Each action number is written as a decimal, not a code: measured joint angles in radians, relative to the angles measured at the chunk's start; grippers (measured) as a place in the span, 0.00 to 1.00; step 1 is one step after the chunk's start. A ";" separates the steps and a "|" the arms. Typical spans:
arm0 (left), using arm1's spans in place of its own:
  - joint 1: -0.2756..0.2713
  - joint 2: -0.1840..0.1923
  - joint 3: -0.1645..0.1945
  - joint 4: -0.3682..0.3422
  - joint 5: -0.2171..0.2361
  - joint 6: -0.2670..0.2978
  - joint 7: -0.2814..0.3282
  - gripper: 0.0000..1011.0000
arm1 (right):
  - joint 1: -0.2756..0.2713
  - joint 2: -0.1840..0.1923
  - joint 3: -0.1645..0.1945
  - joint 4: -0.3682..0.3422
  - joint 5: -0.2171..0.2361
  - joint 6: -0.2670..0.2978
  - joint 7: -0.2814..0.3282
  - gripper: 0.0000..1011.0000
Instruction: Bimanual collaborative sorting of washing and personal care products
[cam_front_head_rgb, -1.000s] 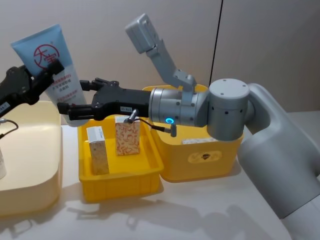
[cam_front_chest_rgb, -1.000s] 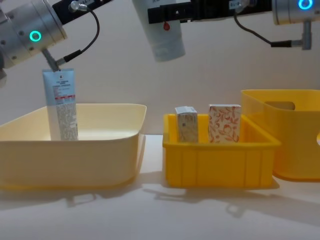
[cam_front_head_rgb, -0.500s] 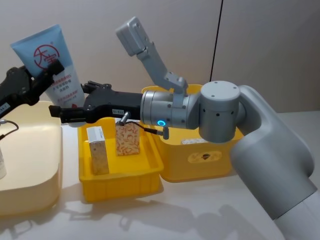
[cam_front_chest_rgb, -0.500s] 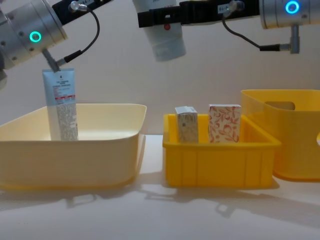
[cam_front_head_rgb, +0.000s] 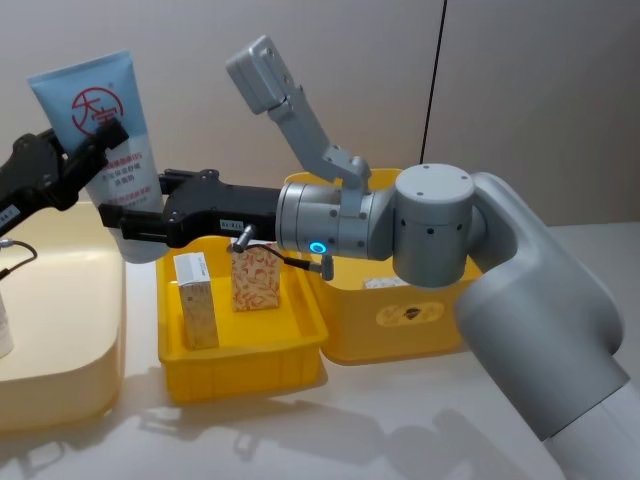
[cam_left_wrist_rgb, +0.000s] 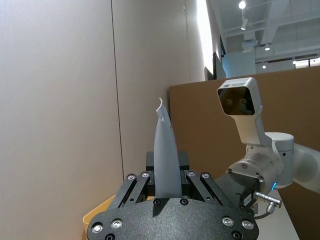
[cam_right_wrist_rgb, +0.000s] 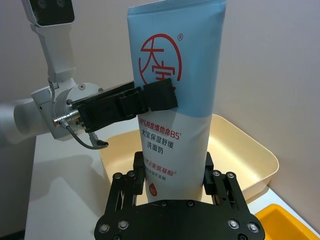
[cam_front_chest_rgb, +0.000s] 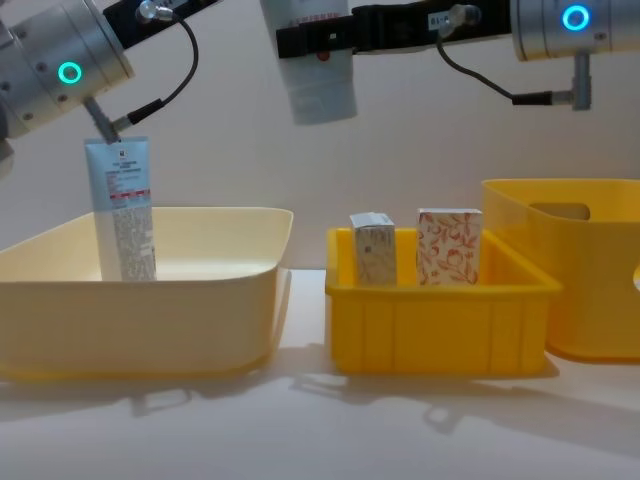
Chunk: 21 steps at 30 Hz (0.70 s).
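Note:
A light blue and white squeeze tube (cam_front_head_rgb: 95, 100) with a red mark hangs in the air above the gap between the cream tub and the yellow crate. My left gripper (cam_front_head_rgb: 100, 140) is shut on its upper half. My right gripper (cam_front_head_rgb: 128, 218) reaches in from the right and is shut on the white lower half near the cap. In the right wrist view the tube (cam_right_wrist_rgb: 175, 60) rises between my right gripper (cam_right_wrist_rgb: 174, 170) fingers, with the left gripper (cam_right_wrist_rgb: 150, 102) across it. A second tube (cam_front_chest_rgb: 122, 210) stands in the tub. Two cartons, grey-patterned (cam_front_head_rgb: 197, 300) and orange-patterned (cam_front_head_rgb: 255, 278), stand in the crate.
The cream tub (cam_front_head_rgb: 60, 370) sits at the left, the shallow yellow crate (cam_front_head_rgb: 250, 365) in the middle, and a deeper yellow bin (cam_front_head_rgb: 400, 310) to its right under my right forearm. White table lies in front of all three.
My right gripper has reached farther left and now clasps the tube's lower end. The tube has tilted more upright, its lower end swinging left; the left gripper keeps its hold.

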 joint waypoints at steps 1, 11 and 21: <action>0.000 0.000 0.000 0.000 0.000 0.000 0.000 0.24 | 0.000 0.000 0.000 0.000 0.000 0.000 0.000 0.64; 0.001 0.000 0.000 0.000 -0.001 -0.001 0.000 0.24 | 0.001 -0.002 -0.001 0.002 0.001 -0.001 -0.002 0.56; 0.001 0.000 0.000 0.000 -0.001 -0.001 0.000 0.24 | 0.001 -0.003 -0.002 0.003 0.001 -0.002 -0.002 0.52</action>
